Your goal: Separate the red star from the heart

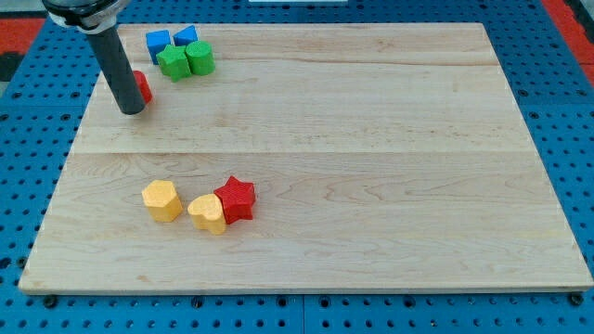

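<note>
Red star [236,198] sits down near the front of the desk [371,139], left of centre, and it's pressed right up against the heart [209,213], a yellow one, which lies just to its left and a touch nearer the front edge. No gap between the two that I can see. A second yellow block [162,200], shape hard to call from here, stands a little further left, apart from the pair.

Now the rod: no hand on this arm at all, nothing to open or close, just a dark rod with my tip [132,111] planted on the wood up in the far left corner. It's tucked beside a red block [142,87] that's half hidden behind the rod. Just to the right of that, a cluster: two blue blocks [159,42] [187,36] and two green ones [173,63] [200,57], all bunched together.

So here's the relation that matters: the star lies well away from the tip, toward the front and off to the right, a long diagonal across bare wood. The heart is on the tip's side of the star. By my reckoning, a straight run in would hit the heart first or shove both along together. The tip needs to get between them or come round to the star's left flank and push it rightward, away from the heart. Nothing started on that yet.
</note>
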You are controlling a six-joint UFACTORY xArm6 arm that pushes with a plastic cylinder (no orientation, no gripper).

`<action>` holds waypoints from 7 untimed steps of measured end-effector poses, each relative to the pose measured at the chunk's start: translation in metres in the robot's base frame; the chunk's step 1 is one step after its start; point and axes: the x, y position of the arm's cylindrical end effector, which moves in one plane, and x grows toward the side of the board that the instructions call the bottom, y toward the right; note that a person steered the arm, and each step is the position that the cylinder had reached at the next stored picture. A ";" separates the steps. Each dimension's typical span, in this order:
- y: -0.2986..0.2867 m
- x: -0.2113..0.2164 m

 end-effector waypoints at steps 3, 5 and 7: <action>0.073 -0.026; 0.220 0.151; 0.229 0.191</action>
